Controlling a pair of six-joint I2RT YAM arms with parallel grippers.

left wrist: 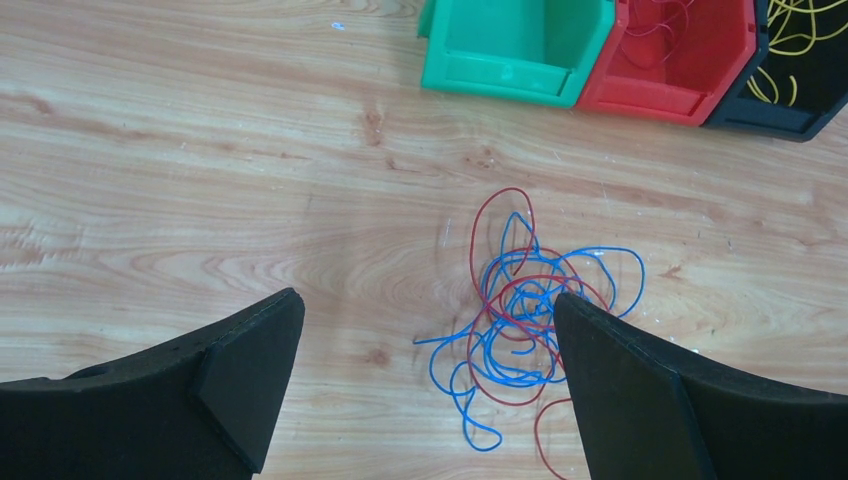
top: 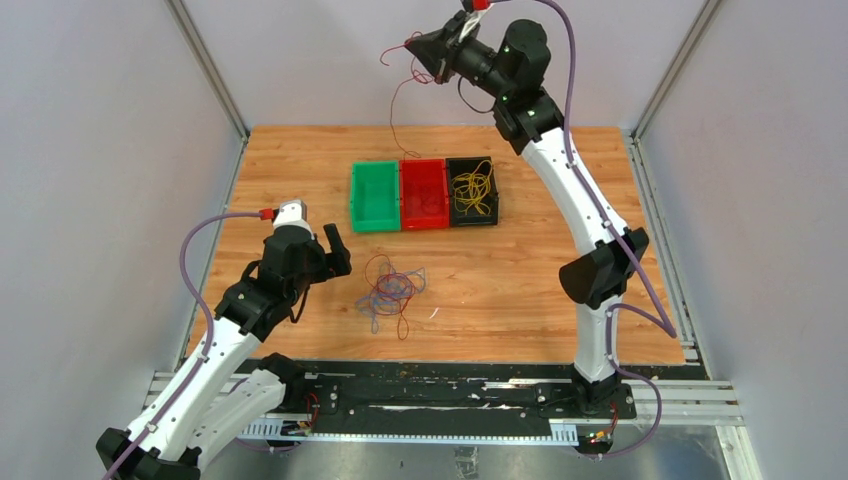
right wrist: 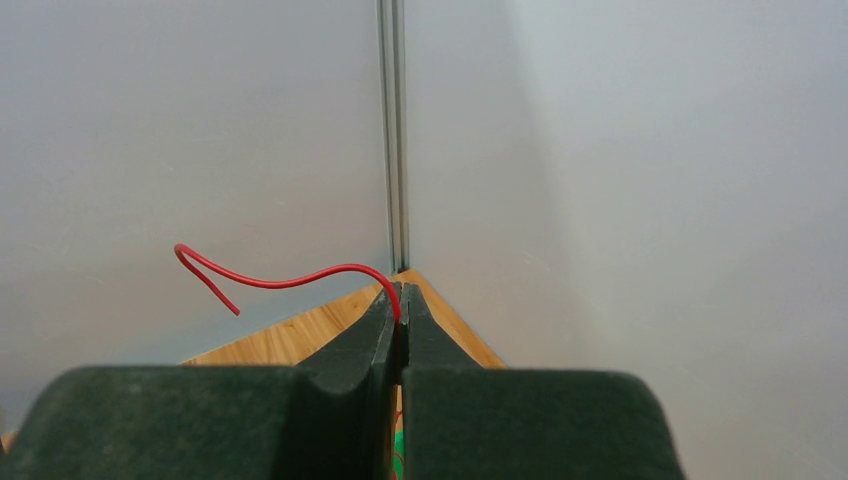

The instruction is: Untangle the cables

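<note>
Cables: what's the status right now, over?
Right gripper shut on red cable, held high. Left gripper open, near red-blue tangle. Nothing seen in the way.

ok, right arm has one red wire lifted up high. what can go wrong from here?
1. The right gripper pinches the red wire only at its fingertips; it could slip out before the red bin.
2. The wire hangs long and loose; its tail may land outside the bin.
3. The left gripper is open near the red and blue tangle; a grab may pinch several strands and tighten it.
</note>
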